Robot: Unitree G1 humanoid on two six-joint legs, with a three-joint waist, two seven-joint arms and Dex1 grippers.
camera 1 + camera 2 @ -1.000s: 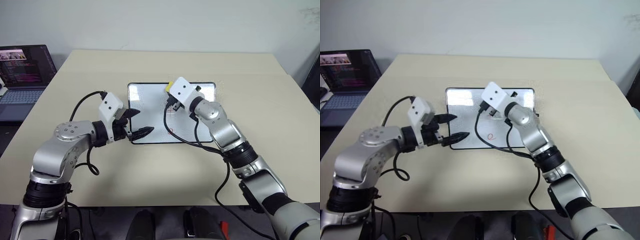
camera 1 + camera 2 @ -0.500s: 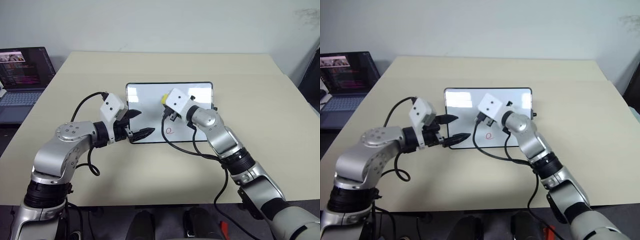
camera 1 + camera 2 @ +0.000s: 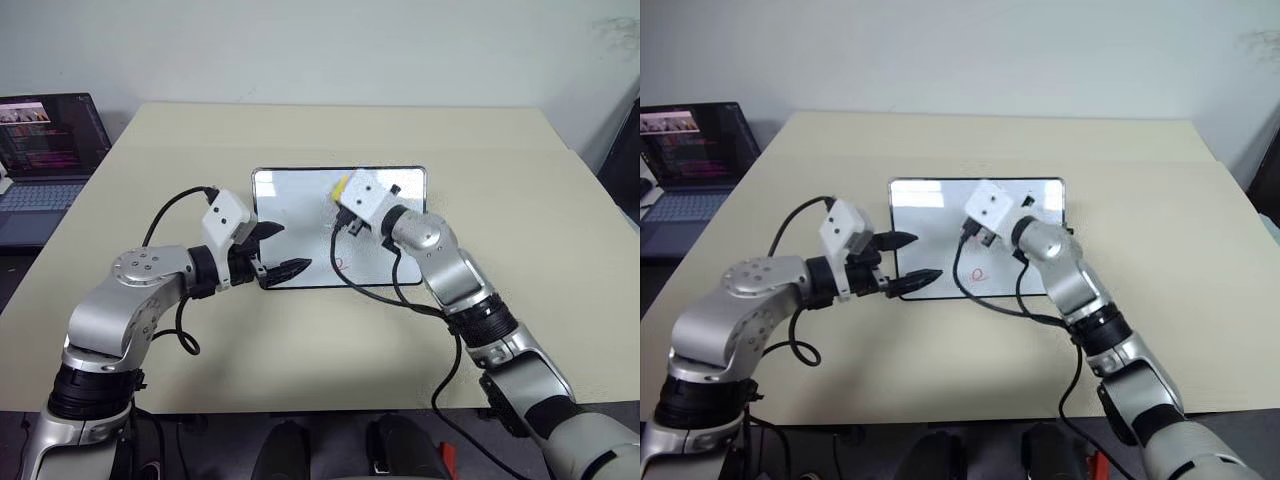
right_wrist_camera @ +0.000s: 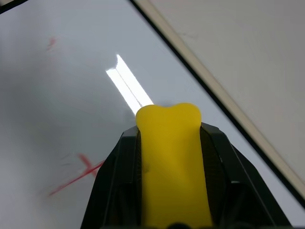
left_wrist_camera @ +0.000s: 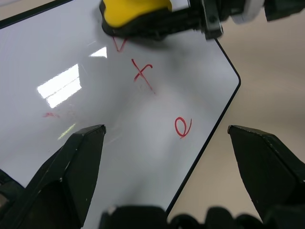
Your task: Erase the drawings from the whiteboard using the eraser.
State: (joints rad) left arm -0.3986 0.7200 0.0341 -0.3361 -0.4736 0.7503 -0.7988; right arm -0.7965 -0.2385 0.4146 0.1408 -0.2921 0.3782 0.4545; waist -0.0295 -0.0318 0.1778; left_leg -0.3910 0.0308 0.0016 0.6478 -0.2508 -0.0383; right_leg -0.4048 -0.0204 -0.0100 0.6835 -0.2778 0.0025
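Observation:
The whiteboard lies flat mid-table. On it are red drawings: a cross, a small "e" loop, and a mark partly covered by the eraser. The yellow eraser with its black base rests on the board's upper middle, and my right gripper is shut on it. The eraser also appears in the left wrist view. My left gripper stands open over the board's near left corner, holding nothing.
A faint red smudge sits on the board's left part. An open laptop stands off the table's far left. Black cables hang from my right wrist over the board's near edge. Bare tabletop surrounds the board.
My right gripper slid the eraser a little nearer and leftward across the board, then back to the right. The left gripper stayed in place.

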